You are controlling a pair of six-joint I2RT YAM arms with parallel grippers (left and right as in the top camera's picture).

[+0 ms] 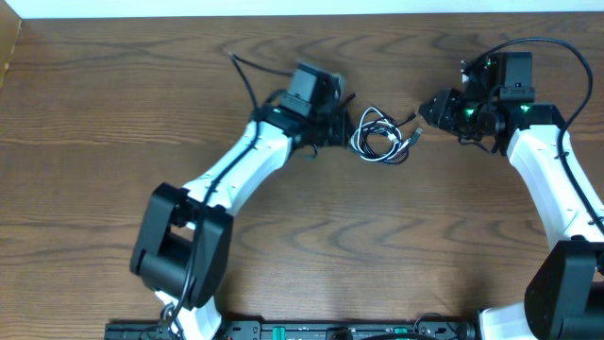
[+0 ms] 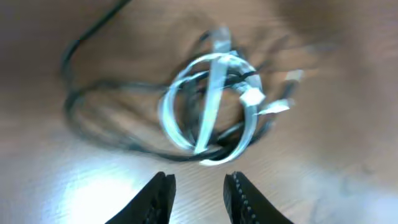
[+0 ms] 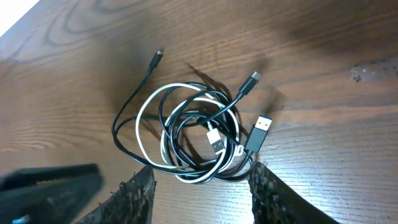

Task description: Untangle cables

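Left gripper: jaws apart, nothing inside. Right gripper: jaws part open, nothing held. Cables at 12 o'clock of both, small tangled pile on table, between my two grippers. My guess: light, floppy, slippy. Good grab: black plug at pile's 3 o'clock in right wrist view; other side, white loop.

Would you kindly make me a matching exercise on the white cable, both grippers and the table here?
Things:
1 white cable
2 left gripper
3 right gripper
4 table

Descriptions:
a brown wood
b open, left of the bundle in the overhead view
c open, right of the bundle in the overhead view
d looped among black cables

Pairs: 1-d, 2-b, 3-c, 4-a
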